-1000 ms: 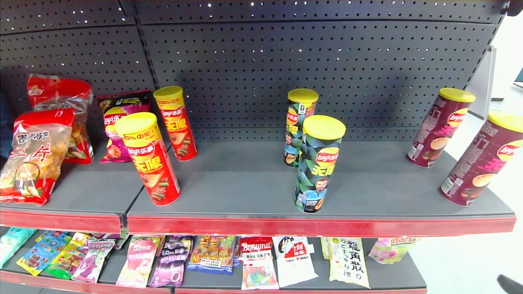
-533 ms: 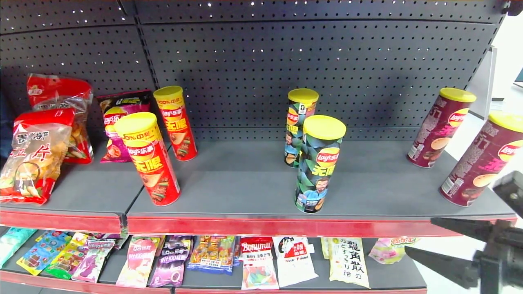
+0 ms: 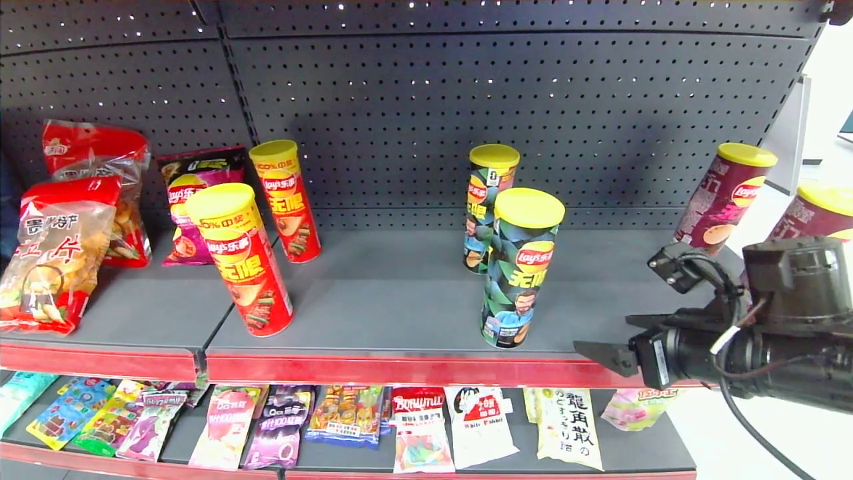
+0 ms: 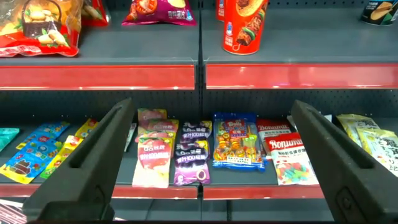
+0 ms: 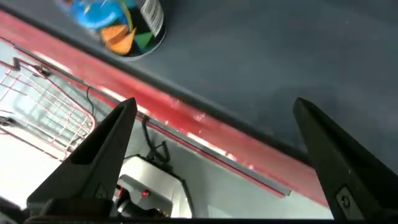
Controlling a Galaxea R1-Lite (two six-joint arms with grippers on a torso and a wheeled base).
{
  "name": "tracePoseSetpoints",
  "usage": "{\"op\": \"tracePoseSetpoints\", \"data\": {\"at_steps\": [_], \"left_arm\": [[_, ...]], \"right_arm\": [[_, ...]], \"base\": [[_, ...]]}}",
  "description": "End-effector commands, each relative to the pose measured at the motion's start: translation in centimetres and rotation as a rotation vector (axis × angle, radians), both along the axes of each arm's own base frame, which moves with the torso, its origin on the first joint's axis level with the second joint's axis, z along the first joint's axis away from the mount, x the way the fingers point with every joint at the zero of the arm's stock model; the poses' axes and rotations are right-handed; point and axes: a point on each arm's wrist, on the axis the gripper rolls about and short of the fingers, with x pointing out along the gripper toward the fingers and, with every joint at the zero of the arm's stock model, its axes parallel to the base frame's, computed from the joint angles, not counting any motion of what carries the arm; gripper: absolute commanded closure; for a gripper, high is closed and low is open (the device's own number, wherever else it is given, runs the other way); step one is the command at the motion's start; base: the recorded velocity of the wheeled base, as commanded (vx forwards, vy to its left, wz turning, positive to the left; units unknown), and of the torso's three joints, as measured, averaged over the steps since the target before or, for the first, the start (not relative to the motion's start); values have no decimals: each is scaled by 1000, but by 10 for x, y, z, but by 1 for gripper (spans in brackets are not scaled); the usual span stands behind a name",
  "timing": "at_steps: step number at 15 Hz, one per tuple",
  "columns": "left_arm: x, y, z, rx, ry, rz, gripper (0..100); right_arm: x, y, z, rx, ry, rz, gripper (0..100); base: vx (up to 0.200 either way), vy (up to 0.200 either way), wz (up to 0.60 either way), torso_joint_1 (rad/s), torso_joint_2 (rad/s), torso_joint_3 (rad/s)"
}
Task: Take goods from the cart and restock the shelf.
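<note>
My right gripper point(image 3: 610, 340) hangs open and empty at the front right of the grey shelf point(image 3: 400, 300), level with its red front edge. In the right wrist view the open gripper point(image 5: 214, 109) is over the red edge point(image 5: 205, 121), close to the base of the front green can point(image 5: 127, 28). Two green cans point(image 3: 521, 267) stand mid-shelf. Two red cans point(image 3: 240, 260) stand to their left and two maroon cans point(image 3: 723, 200) to the right, the nearer one partly hidden by my arm. My left gripper point(image 4: 211, 106) is open and empty, low before the lower shelf point(image 4: 199, 190).
Snack bags point(image 3: 60, 253) lean at the shelf's left end. Several flat candy packets point(image 3: 420, 427) line the lower shelf. A wire cart basket point(image 5: 43, 106) lies below the shelf edge. Bare shelf space lies between the red and green cans.
My right arm has come into the head view from the lower right, moving up and left to the shelf's front edge. It now covers part of the front maroon can.
</note>
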Motion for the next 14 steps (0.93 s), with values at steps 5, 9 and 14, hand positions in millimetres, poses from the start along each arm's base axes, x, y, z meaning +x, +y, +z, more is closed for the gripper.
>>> {"op": "tracePoseSetpoints", "data": {"at_steps": [5,9,14], "left_arm": [[0,0,0,0,0,1,0],[0,0,0,0,0,1,0],[0,0,0,0,0,1,0]], "right_arm": [[36,23,-12,-45,29,-23,0],[50,26,-14,-59,24,-51,0],[61,32,-15,-59,20,-47,0]], "base": [[0,0,0,0,0,0],[0,0,0,0,0,0],[0,0,0,0,0,0]]}}
